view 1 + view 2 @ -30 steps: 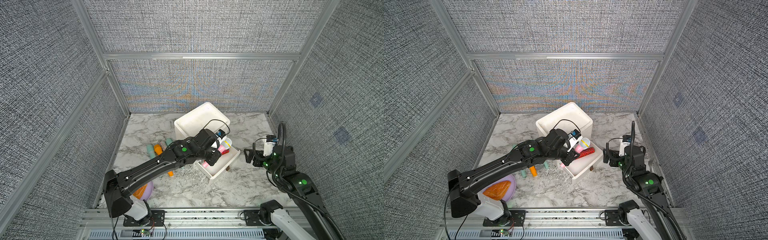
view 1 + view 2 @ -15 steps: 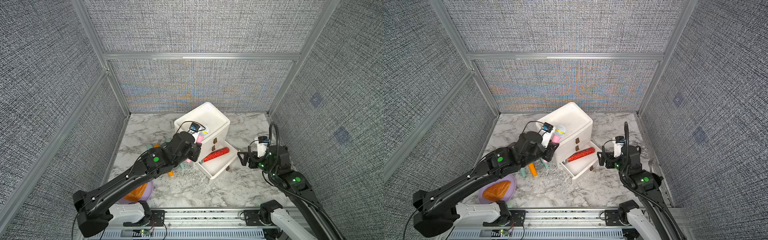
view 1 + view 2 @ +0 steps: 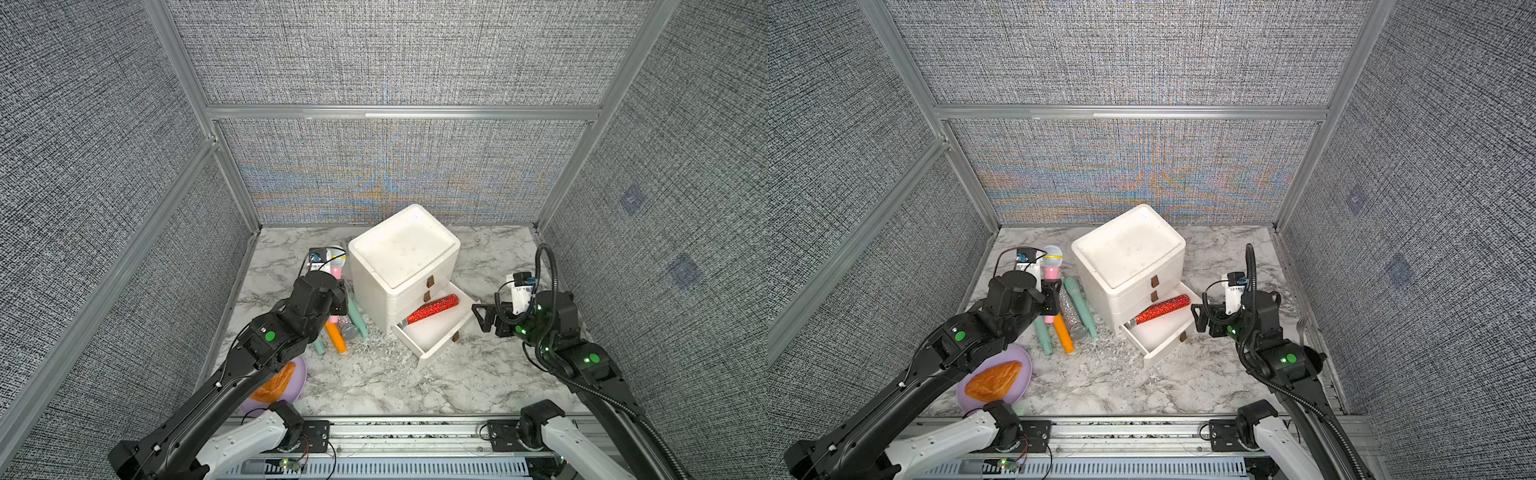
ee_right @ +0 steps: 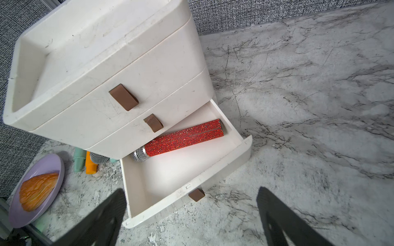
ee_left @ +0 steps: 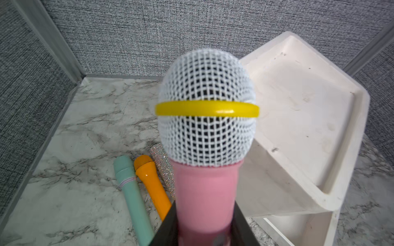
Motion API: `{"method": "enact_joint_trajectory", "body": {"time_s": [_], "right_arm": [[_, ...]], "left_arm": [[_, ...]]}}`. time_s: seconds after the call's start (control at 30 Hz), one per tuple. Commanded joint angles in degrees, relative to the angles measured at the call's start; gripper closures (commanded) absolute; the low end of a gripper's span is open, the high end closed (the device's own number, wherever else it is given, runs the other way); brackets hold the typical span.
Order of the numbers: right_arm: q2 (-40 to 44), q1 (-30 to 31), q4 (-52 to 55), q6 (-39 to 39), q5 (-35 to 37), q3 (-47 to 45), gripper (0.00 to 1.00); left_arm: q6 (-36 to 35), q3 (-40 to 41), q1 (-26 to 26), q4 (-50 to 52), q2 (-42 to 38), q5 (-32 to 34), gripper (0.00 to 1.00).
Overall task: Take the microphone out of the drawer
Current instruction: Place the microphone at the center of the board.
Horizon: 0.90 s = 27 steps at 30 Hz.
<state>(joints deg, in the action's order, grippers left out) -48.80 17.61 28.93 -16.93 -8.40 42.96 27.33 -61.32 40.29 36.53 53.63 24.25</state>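
White three-drawer unit (image 3: 403, 253) stands on the marble table, its bottom drawer (image 3: 441, 345) open. Right gripper (image 3: 1198, 318) sits near the drawer front, jaws apart, empty. Left gripper (image 3: 1051, 300) is clamped on a pink microphone (image 3: 1052, 270), held outside the unit. A red glitter microphone (image 3: 432, 308) lies in the open drawer.

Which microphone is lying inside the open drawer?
The red glittery microphone, alone in the pulled-out bottom drawer; the pink microphone sits in the left gripper, others lie outside.

left hand (image 3: 1050, 297) clamped tight | right hand (image 3: 1199, 319) jaws spread wide
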Motion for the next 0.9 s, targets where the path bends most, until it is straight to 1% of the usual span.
{"method": "enact_joint_trajectory", "body": {"time_s": [0.0, 0.3, 0.57, 0.87], "right_arm": [[0.0, 0.6, -2.5, 0.7, -1.6, -0.4, 0.02], [-0.6, 3.0, -3.0, 0.8, -1.5, -0.5, 0.02], [-1.0, 4.5, -4.0, -0.1, -1.0, -0.5, 0.02], [-1.8, 7.3, -6.6, -2.1, -1.1, -1.3, 0.02]], "left_arm": [[2.8, 1.3, -2.7, 2.0, -0.9, -0.3, 1.00], [5.2, 6.4, -11.9, 2.7, -1.6, -4.7, 1.00], [7.6, 12.0, -22.2, 0.9, -1.9, -11.8, 1.00], [9.7, 16.8, -28.6, -0.8, -0.7, -14.4, 1.00]]}}
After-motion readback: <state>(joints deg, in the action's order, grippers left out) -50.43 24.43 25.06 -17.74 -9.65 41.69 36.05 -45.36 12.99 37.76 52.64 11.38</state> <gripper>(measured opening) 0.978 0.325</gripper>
